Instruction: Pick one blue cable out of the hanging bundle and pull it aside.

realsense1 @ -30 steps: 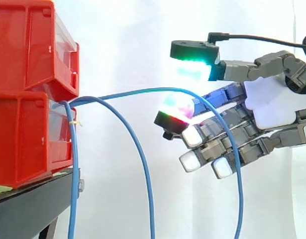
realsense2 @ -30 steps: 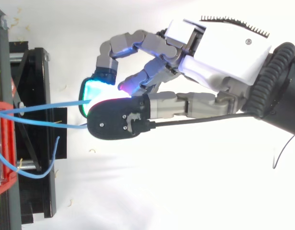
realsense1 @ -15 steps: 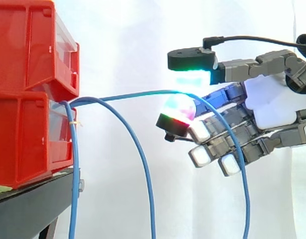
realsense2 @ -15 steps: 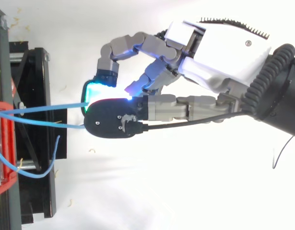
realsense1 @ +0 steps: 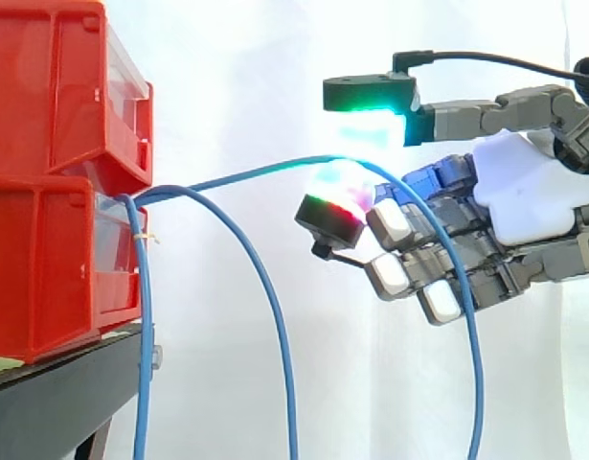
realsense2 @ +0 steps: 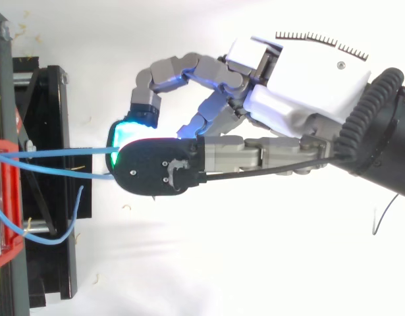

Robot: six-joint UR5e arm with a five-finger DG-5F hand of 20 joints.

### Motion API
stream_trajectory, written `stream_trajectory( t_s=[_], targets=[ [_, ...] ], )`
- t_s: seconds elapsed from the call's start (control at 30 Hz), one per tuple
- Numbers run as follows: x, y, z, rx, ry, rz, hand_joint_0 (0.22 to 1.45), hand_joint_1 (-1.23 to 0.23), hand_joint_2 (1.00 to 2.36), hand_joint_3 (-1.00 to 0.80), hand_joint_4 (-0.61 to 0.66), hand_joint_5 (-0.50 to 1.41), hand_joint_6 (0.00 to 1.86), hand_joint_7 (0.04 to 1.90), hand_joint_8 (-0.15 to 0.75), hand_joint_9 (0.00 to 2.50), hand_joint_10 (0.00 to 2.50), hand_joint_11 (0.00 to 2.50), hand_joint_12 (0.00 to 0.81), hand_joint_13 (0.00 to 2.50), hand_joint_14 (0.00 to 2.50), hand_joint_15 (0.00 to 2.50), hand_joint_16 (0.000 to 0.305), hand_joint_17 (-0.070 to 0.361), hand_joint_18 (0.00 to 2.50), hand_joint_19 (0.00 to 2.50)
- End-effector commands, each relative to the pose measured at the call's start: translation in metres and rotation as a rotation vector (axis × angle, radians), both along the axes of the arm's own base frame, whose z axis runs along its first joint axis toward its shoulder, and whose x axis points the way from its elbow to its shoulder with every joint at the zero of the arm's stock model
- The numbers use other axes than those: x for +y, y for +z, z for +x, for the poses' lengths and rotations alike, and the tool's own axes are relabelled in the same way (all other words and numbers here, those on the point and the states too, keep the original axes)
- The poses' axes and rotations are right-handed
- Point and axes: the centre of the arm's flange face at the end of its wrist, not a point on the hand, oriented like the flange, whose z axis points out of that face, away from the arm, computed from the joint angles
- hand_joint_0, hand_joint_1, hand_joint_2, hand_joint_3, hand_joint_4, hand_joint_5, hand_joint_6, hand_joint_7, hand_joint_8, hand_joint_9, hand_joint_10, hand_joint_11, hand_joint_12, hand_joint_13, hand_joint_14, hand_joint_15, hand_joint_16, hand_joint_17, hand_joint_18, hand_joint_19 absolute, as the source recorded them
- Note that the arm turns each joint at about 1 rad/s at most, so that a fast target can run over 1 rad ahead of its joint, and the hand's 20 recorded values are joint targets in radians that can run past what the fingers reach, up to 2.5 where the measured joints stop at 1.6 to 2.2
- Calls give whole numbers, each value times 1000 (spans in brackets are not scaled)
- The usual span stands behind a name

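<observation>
Fingers (realsense1: 395,222) curled in side view, hand (realsense1: 524,196) hooking one thin blue cable (realsense1: 246,175) between thumb and a glowing pad; it arches from the red bins' (realsense1: 55,192) front edge, then hangs down. Top view: cable (realsense2: 64,152) runs straight from bins' edge to under the thumb.

Two bins (realsense1: 55,182) sit stacked on the stand (realsense1: 55,402) at its left edge. The cables (realsense1: 141,335) hang off the lower bin's front. One cable (realsense1: 256,174) arcs right to the hand (realsense1: 524,201), well right of the bins.
</observation>
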Motion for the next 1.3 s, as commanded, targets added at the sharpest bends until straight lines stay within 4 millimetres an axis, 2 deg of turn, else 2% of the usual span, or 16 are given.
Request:
stream_trajectory(
  t_s=[0.0,0.27,0.33,0.47,0.73,1.27],
  targets=[
    [3,0,0,-9,1,26,594,-649,1001,-37,70,-34,847,1246,335,1159,15,545,401,995,19,676,61,137,1009,547],
    [17,-3,1,-8,56,47,580,-619,1068,-53,65,-30,838,1255,334,1129,11,527,405,962,16,668,61,138,975,543],
    [29,-20,-3,7,101,74,578,-614,1078,-56,65,-30,838,1244,336,1123,11,513,404,955,18,662,61,138,971,544],
    [36,-35,-5,-10,117,86,574,-607,1094,-61,70,-30,836,1254,340,1111,11,523,405,946,18,658,61,138,968,543],
    [40,-53,-6,-53,126,92,570,-599,1117,-71,70,-29,833,1254,341,1111,11,515,410,948,16,667,62,139,966,545],
    [40,-55,-7,-54,124,91,570,-596,1115,-73,76,-29,830,1253,348,1120,14,523,416,970,16,681,63,141,986,563]
  ],
)
